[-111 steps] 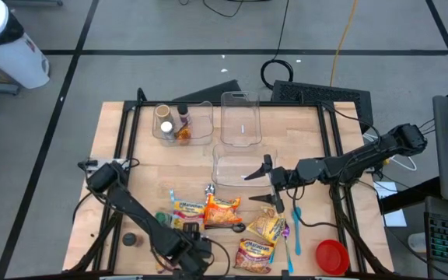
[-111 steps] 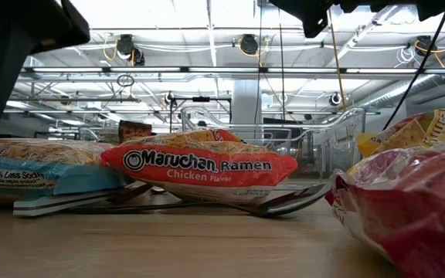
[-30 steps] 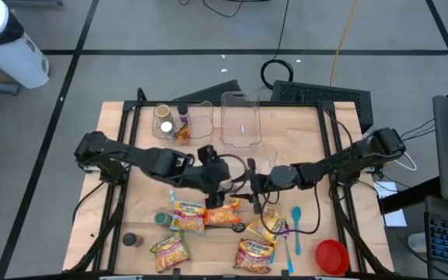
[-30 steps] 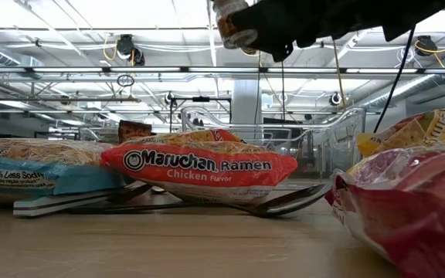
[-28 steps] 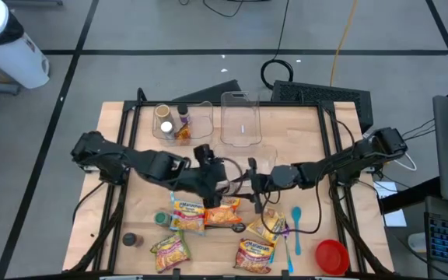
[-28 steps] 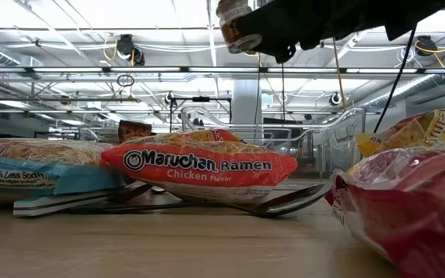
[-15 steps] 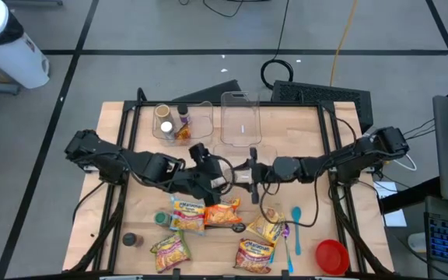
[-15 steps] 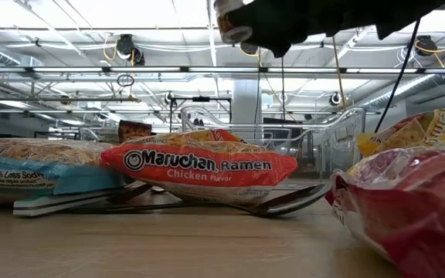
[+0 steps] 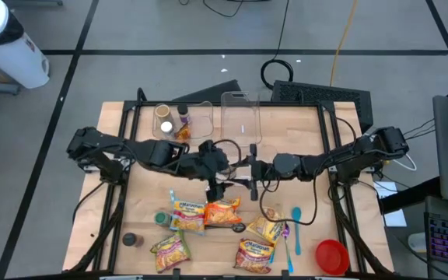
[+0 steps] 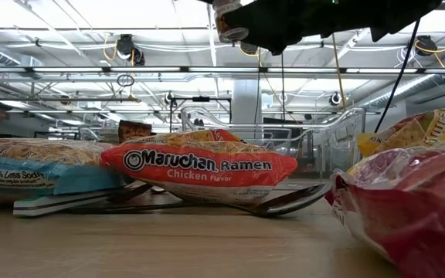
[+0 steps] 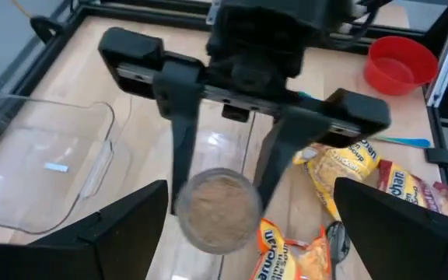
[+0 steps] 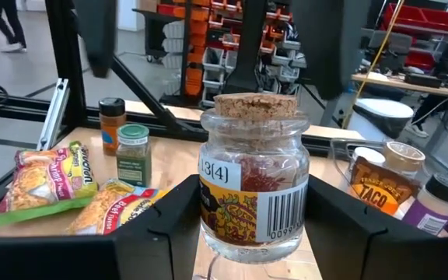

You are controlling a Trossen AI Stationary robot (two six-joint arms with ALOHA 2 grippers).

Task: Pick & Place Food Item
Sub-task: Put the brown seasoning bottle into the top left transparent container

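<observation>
A small glass jar (image 12: 255,194) with a cork lid, a barcode label and red contents hangs above the table's middle. It also shows in the left wrist view (image 11: 215,208) and at the top of the low view (image 10: 229,19). My right gripper (image 9: 236,180) reaches in from the table's right and is shut on it. My left gripper (image 9: 218,185) comes from the left and above. It is wide open, with its fingers (image 12: 99,31) standing on either side of the jar's top, apart from it. My right gripper pinches the jar's glass body (image 12: 212,229), at its lower half, between its two fingers (image 12: 166,229). The fingers come level from the table's right side. The jar stands upright in the hold, cork up, lifted clear of the table.
Several ramen packs (image 9: 222,211) lie on the near half of the table below the grippers. A red bowl (image 9: 331,255) and a blue spoon (image 9: 295,225) lie at the near right. Clear bins (image 9: 241,120) stand at the far side, one holding bottles (image 9: 173,123). Spice bottles (image 12: 133,155) stand near left.
Both grippers have come together over the table's middle, the left one rising from low at the near left. The jar has risen a little and stays upright.
</observation>
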